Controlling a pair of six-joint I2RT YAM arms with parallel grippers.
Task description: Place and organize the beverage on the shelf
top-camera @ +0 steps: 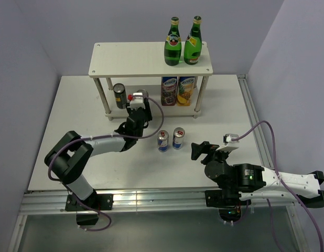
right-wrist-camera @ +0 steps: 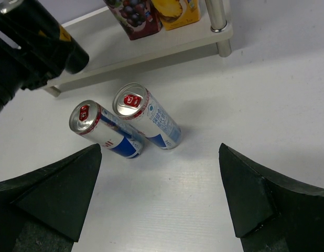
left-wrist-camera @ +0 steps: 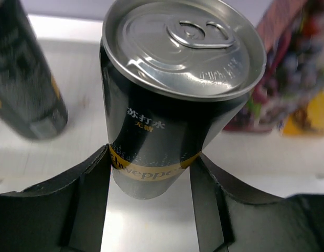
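Note:
The shelf (top-camera: 130, 59) stands at the back, with two green bottles (top-camera: 173, 43) (top-camera: 193, 42) on the right of its top board. One dark can (top-camera: 119, 95) stands on the lower board at the left. My left gripper (top-camera: 138, 106) is shut on the second dark can (top-camera: 140, 95) at the lower board's front edge; in the left wrist view my fingers (left-wrist-camera: 94, 184) press the gold band of this can (left-wrist-camera: 167, 105). Two blue-and-silver cans (top-camera: 163, 140) (top-camera: 178, 138) stand on the table. My right gripper (top-camera: 196, 149) is open and empty, just right of them (right-wrist-camera: 159, 152).
Two juice cartons (top-camera: 177, 90) stand on the lower board at the right, also in the left wrist view (left-wrist-camera: 288, 73). The shelf's front right leg (right-wrist-camera: 217, 21) stands beyond the blue-and-silver cans (right-wrist-camera: 146, 118). The table's metal rail (top-camera: 151, 198) runs along the near edge.

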